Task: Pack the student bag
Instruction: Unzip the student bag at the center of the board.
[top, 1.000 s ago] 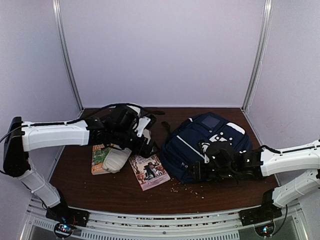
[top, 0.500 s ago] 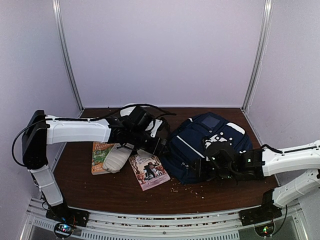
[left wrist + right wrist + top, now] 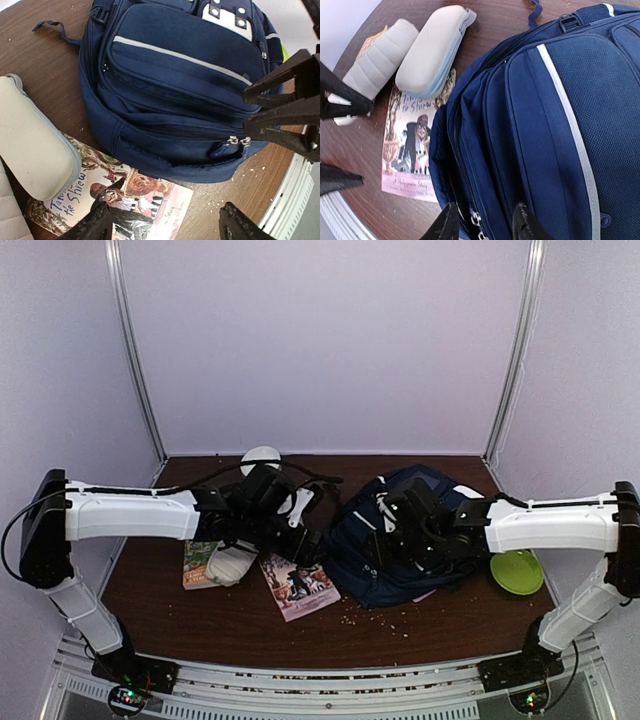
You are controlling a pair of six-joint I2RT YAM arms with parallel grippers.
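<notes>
Here, the left fingers [image 3: 95, 227] hover spread wide and empty above a storybook [image 3: 140, 200]. Just right, the student bag [image 3: 175, 75] lies slumped on the desk [image 3: 50, 55] — soft, bulky, probably floppy. The right fingers [image 3: 525, 225] straddle its zip pulls [image 3: 476, 220] — likely the best hold — but I cannot tell if they pinch.

Table [image 3: 220, 625]: carries everything listed below.
Student bag [image 3: 420, 540]: right of centre, lying flat with its front pocket up.
Storybook [image 3: 300, 585]: flat on the table, just left of the bag, one corner at the bag's near edge.
Smooth case [image 3: 35, 150]: left of the bag, its end resting on the storybook's title edge.
Ribbed pouch [image 3: 380, 65]: alongside the case, on the side away from the bag.
Second book [image 3: 200, 558]: farthest left, partly under the pouch.
Plate [image 3: 516, 572]: right of the bag.
Round disc [image 3: 262, 455]: back edge, behind the books.
Crumbs [image 3: 385, 618]: scattered in front of the bag.
</notes>
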